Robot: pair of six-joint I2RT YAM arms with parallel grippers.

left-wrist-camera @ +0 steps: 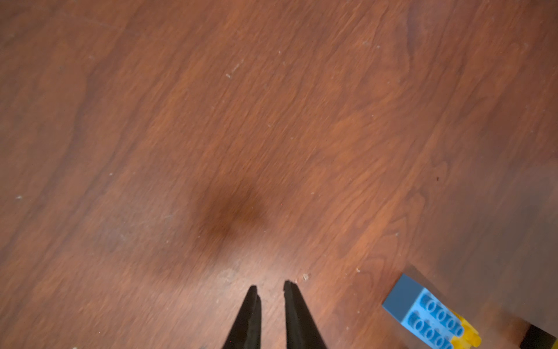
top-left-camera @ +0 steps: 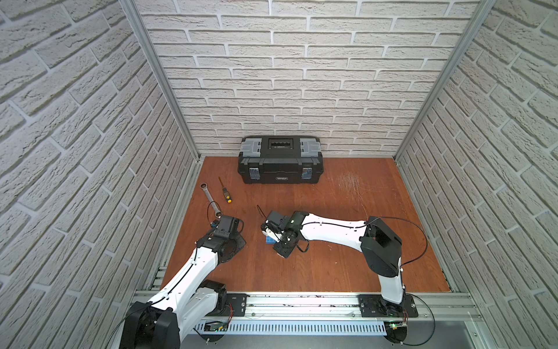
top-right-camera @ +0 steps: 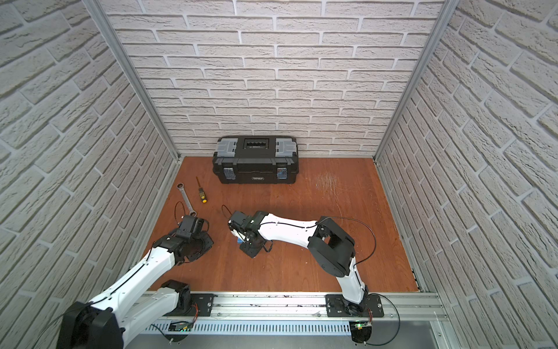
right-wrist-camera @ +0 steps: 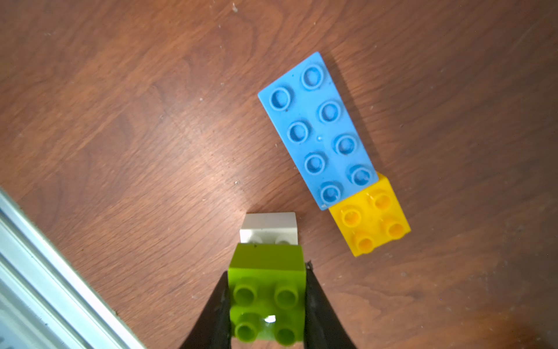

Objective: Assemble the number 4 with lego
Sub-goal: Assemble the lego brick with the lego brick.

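Note:
My right gripper (right-wrist-camera: 267, 269) is shut on a lime green lego brick (right-wrist-camera: 267, 293), studs facing the camera. A white brick (right-wrist-camera: 268, 226) stands on the wooden floor beneath the green one. Beside them lies a long blue brick (right-wrist-camera: 317, 130) with a square yellow brick (right-wrist-camera: 370, 222) touching its end. In both top views only a corner of the blue brick (top-left-camera: 269, 240) (top-right-camera: 240, 240) shows under the right wrist. My left gripper (left-wrist-camera: 270, 285) hovers over bare floor with a narrow gap and nothing between its fingers. The blue brick (left-wrist-camera: 422, 311) lies off to its side.
A black-and-grey toolbox (top-left-camera: 279, 160) stands against the back wall. A yellow-tipped screwdriver (top-left-camera: 225, 191) and a metal wrench (top-left-camera: 210, 196) lie at the back left, near the left wrist. An aluminium rail (right-wrist-camera: 45, 287) borders the floor at the front.

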